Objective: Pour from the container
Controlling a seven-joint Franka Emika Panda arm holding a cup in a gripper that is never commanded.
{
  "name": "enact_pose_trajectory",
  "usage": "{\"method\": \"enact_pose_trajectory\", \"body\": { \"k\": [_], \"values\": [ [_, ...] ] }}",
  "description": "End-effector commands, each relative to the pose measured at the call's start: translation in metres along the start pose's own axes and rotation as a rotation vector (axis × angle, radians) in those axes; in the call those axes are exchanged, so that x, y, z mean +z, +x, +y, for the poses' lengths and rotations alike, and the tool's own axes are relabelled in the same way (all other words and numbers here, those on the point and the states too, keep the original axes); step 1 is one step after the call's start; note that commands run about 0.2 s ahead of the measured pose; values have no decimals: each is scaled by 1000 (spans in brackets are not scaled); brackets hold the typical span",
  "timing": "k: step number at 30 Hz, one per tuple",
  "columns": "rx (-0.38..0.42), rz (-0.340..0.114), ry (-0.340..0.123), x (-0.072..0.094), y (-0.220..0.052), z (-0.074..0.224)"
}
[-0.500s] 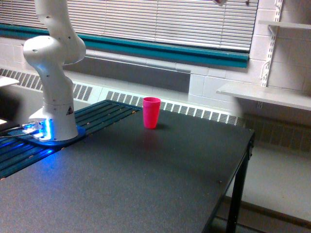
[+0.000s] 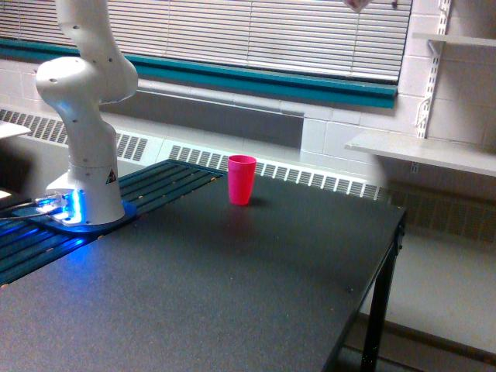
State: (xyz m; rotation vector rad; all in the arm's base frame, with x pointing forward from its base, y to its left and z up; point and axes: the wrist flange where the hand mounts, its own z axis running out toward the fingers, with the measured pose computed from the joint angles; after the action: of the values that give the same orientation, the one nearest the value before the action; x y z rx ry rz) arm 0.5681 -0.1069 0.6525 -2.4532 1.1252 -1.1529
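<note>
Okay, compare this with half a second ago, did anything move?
Barely. The small pale object cut off by the top edge shifted slightly toward the exterior view's right; what it is cannot be told. The opaque bright pink tapered cup and the white robot arm base stayed put.

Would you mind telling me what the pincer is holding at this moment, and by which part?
It cannot be told: only a small pale sliver shows at the frame's top edge, and the pincer itself is out of view. The pink cup stands free on the table.

A pink cup (image 2: 242, 179) stands upright on the dark table (image 2: 256, 287).
</note>
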Motion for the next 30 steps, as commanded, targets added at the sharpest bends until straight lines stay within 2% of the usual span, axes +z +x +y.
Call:
{"method": "enact_pose_trajectory", "body": {
  "k": [1, 17, 23, 30],
  "values": [
    [-99, -9, 35, -7, -27, -15],
    [-307, -55, 87, -25, -118, -29],
    [-392, -96, 104, -35, -161, -32],
    [-487, -158, 134, -35, -206, -30]
  ]
}}
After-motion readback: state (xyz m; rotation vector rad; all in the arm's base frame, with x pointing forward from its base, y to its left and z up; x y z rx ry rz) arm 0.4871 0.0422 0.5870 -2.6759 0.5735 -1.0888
